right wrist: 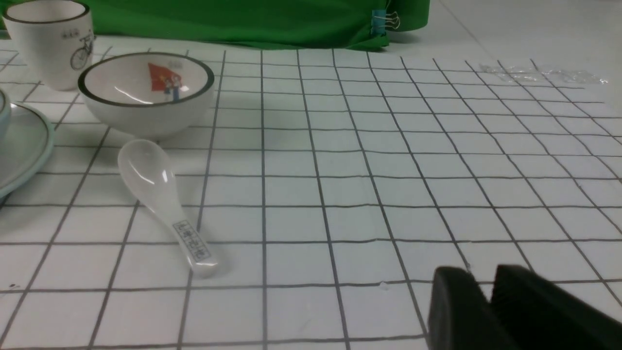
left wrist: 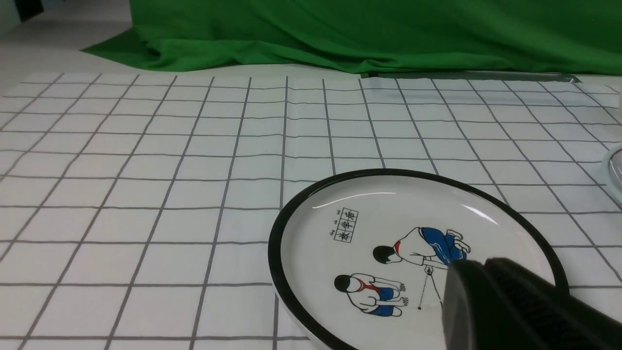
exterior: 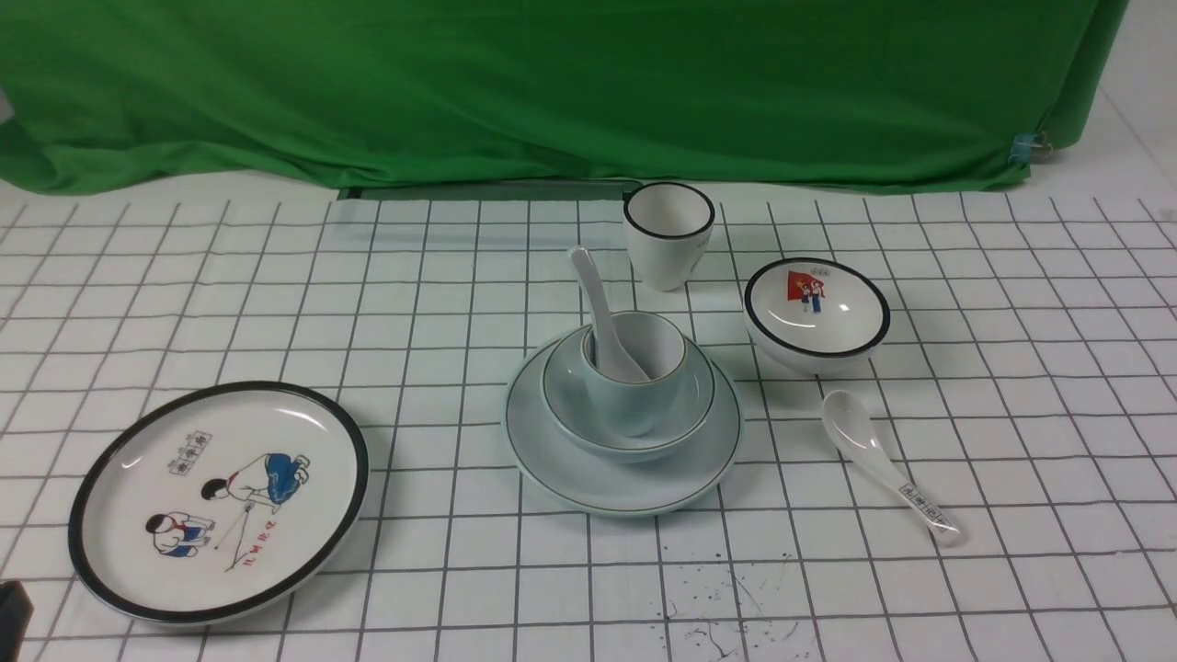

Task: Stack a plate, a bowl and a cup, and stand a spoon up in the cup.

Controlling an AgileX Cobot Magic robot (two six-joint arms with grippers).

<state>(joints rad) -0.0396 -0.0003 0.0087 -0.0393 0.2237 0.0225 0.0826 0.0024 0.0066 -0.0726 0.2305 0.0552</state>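
Observation:
At the middle of the table the pale plate [exterior: 570, 480] carries the pale bowl [exterior: 634, 448]. The squat cup [exterior: 648, 405] sits in that bowl. The plain white spoon [exterior: 598, 294] stands in the cup, its handle leaning up and to the left. In the right wrist view only an edge of the plate [right wrist: 26, 146] shows. My left gripper [left wrist: 481, 266] is shut with nothing in it and hovers in front of the cartoon plate at the front left. My right gripper [right wrist: 481, 278] is raised above the table to the right of the stack. Its fingertips are slightly apart and hold nothing.
A black-rimmed cartoon plate [exterior: 221, 501] lies at the front left. A taller black-rimmed cup [exterior: 668, 234] stands behind the stack. A cartoon bowl [exterior: 817, 313] and a printed spoon [exterior: 883, 464] lie to its right. Green cloth [exterior: 552, 83] closes off the back.

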